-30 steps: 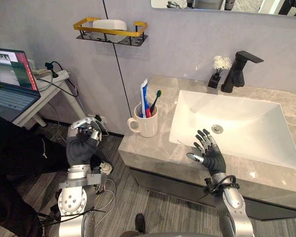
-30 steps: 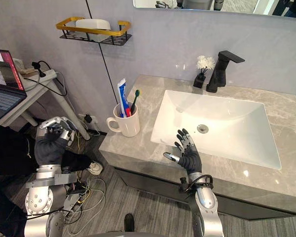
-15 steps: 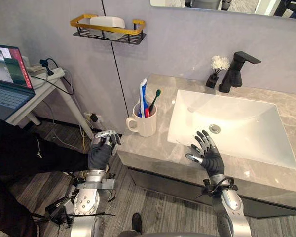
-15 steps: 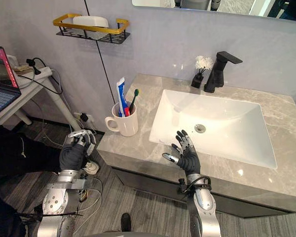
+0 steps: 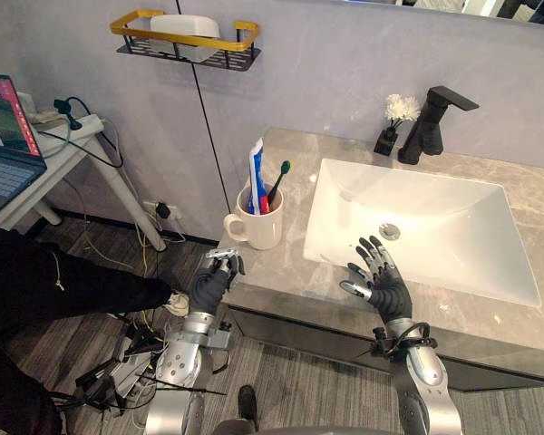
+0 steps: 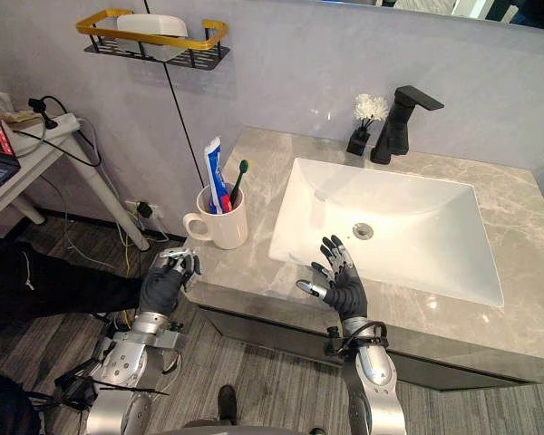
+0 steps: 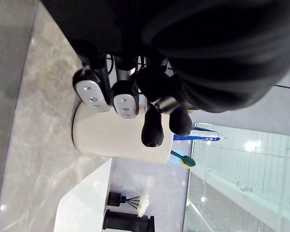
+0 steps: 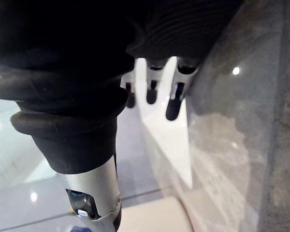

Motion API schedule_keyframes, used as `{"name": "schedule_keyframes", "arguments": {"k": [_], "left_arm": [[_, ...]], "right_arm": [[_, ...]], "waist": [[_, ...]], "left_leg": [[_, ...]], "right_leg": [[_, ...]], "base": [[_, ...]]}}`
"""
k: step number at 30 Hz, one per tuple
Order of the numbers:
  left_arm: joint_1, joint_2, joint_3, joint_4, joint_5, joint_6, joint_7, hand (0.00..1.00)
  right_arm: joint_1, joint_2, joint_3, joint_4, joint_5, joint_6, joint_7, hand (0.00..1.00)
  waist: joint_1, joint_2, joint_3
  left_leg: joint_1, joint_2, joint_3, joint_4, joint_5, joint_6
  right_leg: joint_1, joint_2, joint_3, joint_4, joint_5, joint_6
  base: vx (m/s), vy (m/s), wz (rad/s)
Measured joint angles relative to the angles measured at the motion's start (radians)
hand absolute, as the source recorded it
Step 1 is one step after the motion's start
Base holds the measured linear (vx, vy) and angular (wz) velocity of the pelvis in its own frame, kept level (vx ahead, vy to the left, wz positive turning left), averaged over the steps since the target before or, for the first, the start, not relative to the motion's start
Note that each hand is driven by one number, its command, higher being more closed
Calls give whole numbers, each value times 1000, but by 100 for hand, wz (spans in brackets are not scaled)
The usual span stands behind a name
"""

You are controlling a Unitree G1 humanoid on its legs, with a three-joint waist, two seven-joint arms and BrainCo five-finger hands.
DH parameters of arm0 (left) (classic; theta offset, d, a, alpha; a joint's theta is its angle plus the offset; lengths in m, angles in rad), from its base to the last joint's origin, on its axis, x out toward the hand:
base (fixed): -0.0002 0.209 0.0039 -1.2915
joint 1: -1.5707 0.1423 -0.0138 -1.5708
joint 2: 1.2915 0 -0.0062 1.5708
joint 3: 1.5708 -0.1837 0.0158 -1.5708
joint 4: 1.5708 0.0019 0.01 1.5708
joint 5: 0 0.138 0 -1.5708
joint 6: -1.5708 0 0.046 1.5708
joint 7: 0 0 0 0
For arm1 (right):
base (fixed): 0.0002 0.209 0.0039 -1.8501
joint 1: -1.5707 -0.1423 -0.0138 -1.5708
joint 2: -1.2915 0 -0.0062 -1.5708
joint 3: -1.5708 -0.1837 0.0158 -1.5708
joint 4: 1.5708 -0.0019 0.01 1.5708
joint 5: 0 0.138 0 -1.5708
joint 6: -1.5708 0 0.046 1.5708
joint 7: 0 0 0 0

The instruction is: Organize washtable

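A white mug (image 5: 261, 227) stands on the grey marble counter (image 5: 281, 272), left of the white sink (image 5: 453, 236). It holds a toothpaste tube (image 5: 255, 174) and toothbrushes (image 5: 277, 181). My left hand (image 5: 212, 283) hangs at the counter's front left corner, fingers curled on nothing; its wrist view shows the mug (image 7: 121, 140) just past the fingertips, not touched. Over the sink's front rim my right hand (image 5: 381, 283) hovers with fingers spread and nothing in it.
A black faucet (image 5: 432, 122) and a small black vase of white flowers (image 5: 394, 120) stand behind the sink. A yellow-and-black wall shelf (image 5: 186, 38) holds a white soap dish. A side table with a laptop (image 5: 2, 136) stands at the left.
My left hand has swung from out beside the counter in to its front left corner, close to the mug. The head camera has shifted. The right hand has stayed put.
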Motion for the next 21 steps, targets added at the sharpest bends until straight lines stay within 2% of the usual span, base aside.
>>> {"name": "schedule_keyframes", "arguments": {"k": [12, 21], "left_arm": [[-39, 11, -51, 7, 26, 1, -6, 100], [-72, 30, -60, 81, 28, 14, -7, 100]], "right_arm": [[-1, -1, 17, -6, 1, -5, 0, 0], [-2, -3, 18, -6, 2, -6, 0, 0]], "waist": [[-3, -9, 12], [-8, -8, 13]], "left_leg": [[-1, 2, 8, 0, -1, 0], [-2, 5, 14, 0, -1, 0]], "right_leg": [[-6, 0, 8, 1, 0, 0], [-13, 1, 15, 3, 0, 0]], "base": [[0, 1, 0], [-3, 2, -1]]}}
